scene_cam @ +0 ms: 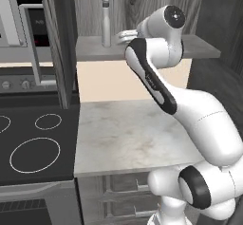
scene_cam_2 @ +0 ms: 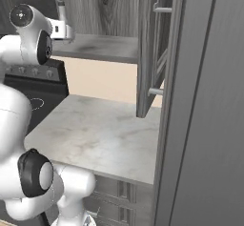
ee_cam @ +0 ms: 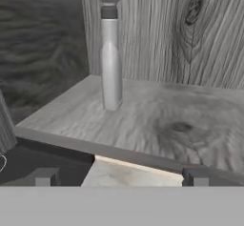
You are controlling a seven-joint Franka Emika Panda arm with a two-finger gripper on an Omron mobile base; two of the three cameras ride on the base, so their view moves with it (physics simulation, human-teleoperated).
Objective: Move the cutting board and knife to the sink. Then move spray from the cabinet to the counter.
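Spray [ee_cam: 110, 58] stands upright on the cabinet [scene_cam: 95, 51] shelf, toward its left side and well back from the front lip. Gripper [ee_cam: 119, 177] sits just outside the shelf edge, jaws spread wide, nothing between them, bottle ahead and a little left.

Judgement on handling: tall slim bottle, probably light and rigid, smooth plastic sides likely slippery; narrow base, so a nudge high up could tip it. Best hold looks like the straight body at mid-height, below the trigger nozzle [scene_cam: 105, 0].

Shelf is flat grey wood-grain, bare around the bottle. Below it a pale marble counter [scene_cam: 128, 134], open and level; stove [scene_cam: 28, 143] to its left, open cabinet door [scene_cam_2: 147, 53] at right
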